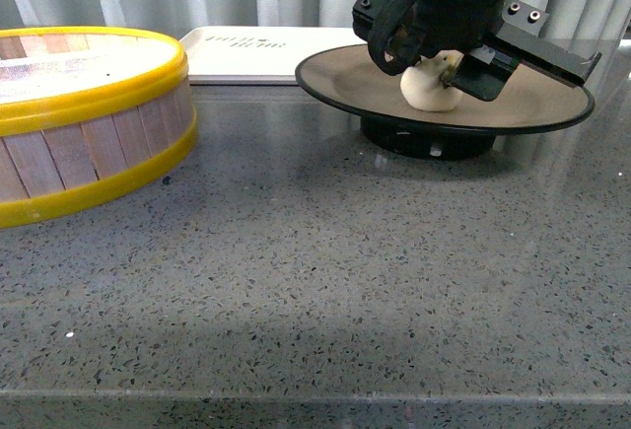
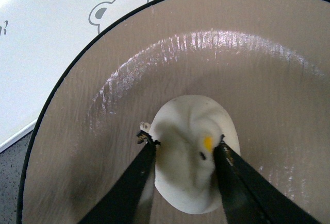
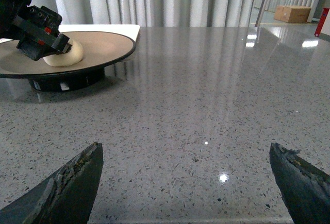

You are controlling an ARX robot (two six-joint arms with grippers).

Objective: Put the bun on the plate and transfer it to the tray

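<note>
Left gripper [image 2: 183, 144] pinches soft white bun [image 2: 191, 116] on glossy tan plate [image 2: 154, 54]
Cream tray [image 2: 41, 54] behind (yellow-rimmed basket [image 1: 89, 123] aside); right gripper [image 3: 184, 149] spread wide over speckled surface [image 1: 315, 281].

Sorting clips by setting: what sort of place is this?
Probably a lab or demo room, not a home kitchen: grey speckled counter, pleated curtains behind it, a cardboard box far off.

Ref = plate [image 1: 537, 104]: bun [image 1: 430, 90] sits on it, approx center. Tray [image 1: 258, 54] directly behind plate, offset left. Steamer basket [image 1: 89, 138] well left of plate. All on countertop [image 1: 325, 281].
</note>
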